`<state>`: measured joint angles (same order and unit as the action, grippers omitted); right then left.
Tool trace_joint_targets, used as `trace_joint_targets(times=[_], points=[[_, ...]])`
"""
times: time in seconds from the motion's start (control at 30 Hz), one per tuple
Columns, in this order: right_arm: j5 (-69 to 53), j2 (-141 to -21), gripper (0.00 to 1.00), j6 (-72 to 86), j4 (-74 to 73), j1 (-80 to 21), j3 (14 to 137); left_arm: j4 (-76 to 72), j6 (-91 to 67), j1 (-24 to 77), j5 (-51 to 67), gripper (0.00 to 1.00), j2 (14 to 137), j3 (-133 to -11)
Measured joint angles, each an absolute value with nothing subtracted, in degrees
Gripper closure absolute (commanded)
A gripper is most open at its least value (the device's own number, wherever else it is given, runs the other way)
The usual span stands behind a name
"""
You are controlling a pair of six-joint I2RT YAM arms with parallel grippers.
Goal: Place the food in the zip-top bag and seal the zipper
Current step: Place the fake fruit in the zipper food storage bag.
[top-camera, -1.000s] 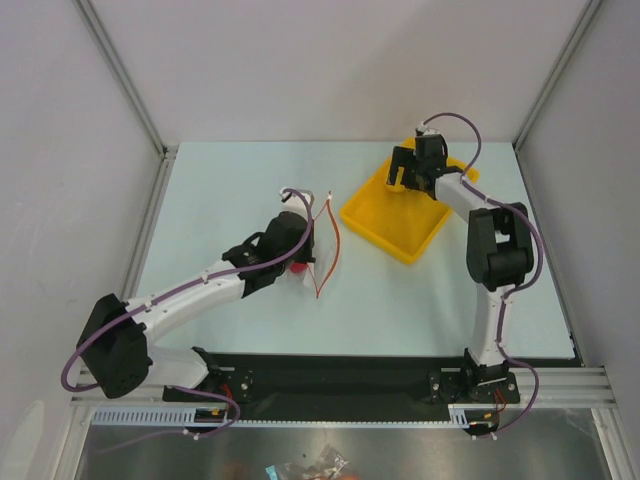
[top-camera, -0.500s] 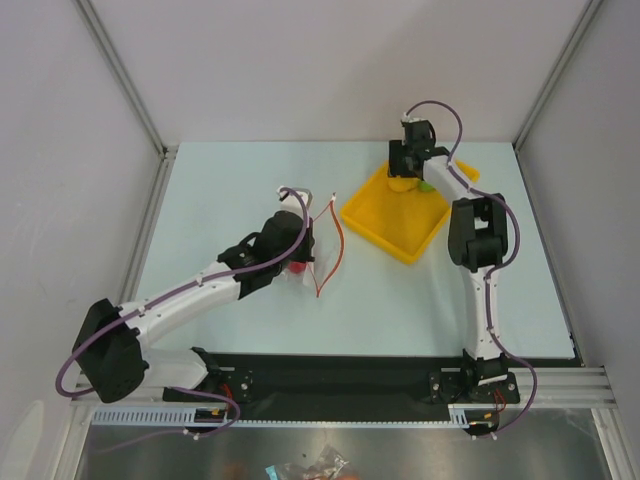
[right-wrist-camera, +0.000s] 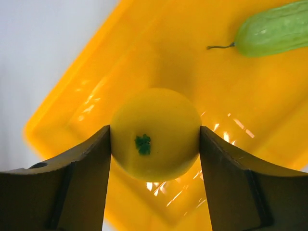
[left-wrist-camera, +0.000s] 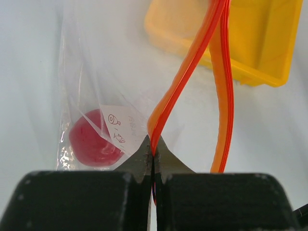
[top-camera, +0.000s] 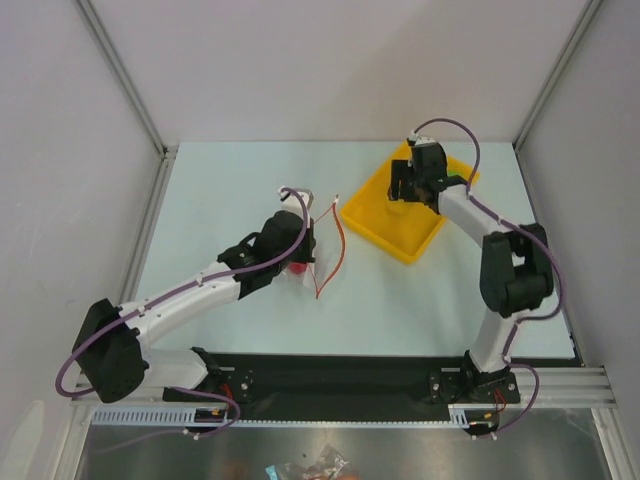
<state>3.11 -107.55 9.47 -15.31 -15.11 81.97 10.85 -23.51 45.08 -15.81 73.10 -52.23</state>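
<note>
top external: left gripper [top-camera: 310, 243] at zip-top bag [top-camera: 325, 260] on bench [top-camera: 230, 180]; right gripper [top-camera: 403, 186] over yellow tray [top-camera: 372, 235] | left wrist: gripper tips pressed together on zipper [left-wrist-camera: 183, 77]; red fruit [left-wrist-camera: 91, 142] inside bag | right wrist: gripper fingers clamp lemon [right-wrist-camera: 155, 134] over tray; green vegetable [right-wrist-camera: 274, 31] lies in tray

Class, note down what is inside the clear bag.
One red fruit lies inside the bag, partly behind a white label. The left jaws, shut on the zipper, hide the bag's near edge, so anything there cannot be seen.
</note>
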Motion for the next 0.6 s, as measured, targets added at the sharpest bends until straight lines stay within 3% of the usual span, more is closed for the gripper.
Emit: trace_joint_targets(times=[0.37,0.6], points=[[5.6,-70.7,0.58,8.8,-0.7,-40.2,55.3,11.4,-23.4,45.1,-15.7,1.00,73.1,-52.2],[5.3,-60.5,0.60,8.9,6.5,-43.9,45.1,11.9,-23.4,45.1,-16.3,1.00,73.1,-52.2]])
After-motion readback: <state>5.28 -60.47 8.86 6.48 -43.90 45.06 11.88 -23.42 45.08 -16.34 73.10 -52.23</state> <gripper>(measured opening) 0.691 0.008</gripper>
